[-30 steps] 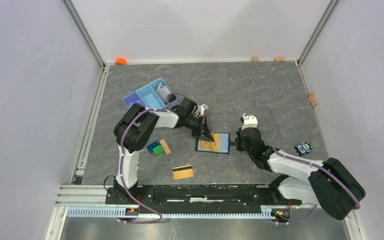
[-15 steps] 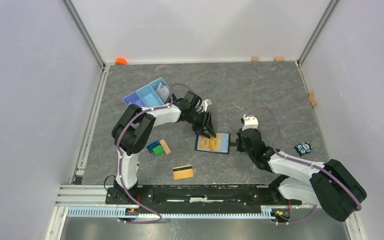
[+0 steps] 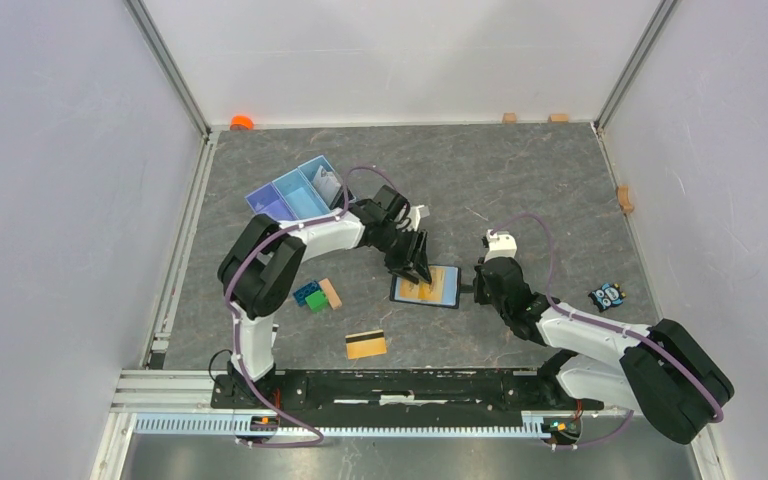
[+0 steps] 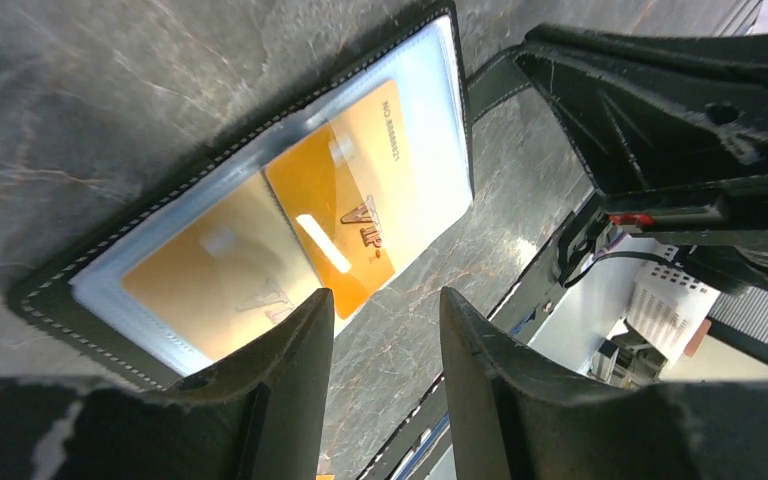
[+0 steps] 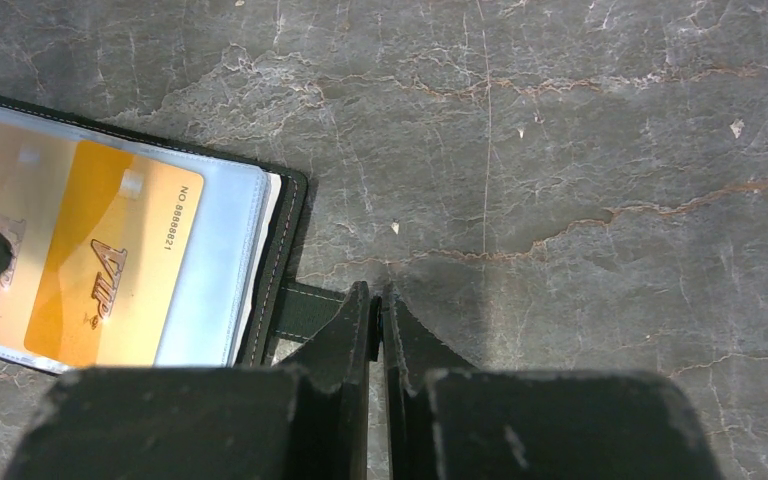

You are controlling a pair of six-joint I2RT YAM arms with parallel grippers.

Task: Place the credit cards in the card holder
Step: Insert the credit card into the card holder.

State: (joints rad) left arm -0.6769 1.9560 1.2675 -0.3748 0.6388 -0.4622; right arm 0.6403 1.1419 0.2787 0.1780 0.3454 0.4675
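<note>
The card holder lies open on the table, black with a light blue lining. A gold credit card rests on its clear sleeve, and another gold one shows under the plastic. My left gripper hovers open just above the holder's near edge, nothing between its fingers. My right gripper is shut on the holder's snap tab at its right side. A third gold credit card with a dark stripe lies flat on the table nearer the arm bases.
Green and blue bricks and a tan wooden block sit left of the holder. A light blue compartment tray stands at the back left. A small patterned object lies at the right, an orange item in the far corner.
My left gripper has opened, let go of the gold card on the holder and drawn back slightly. The right gripper has kept its hold on the tab.
</note>
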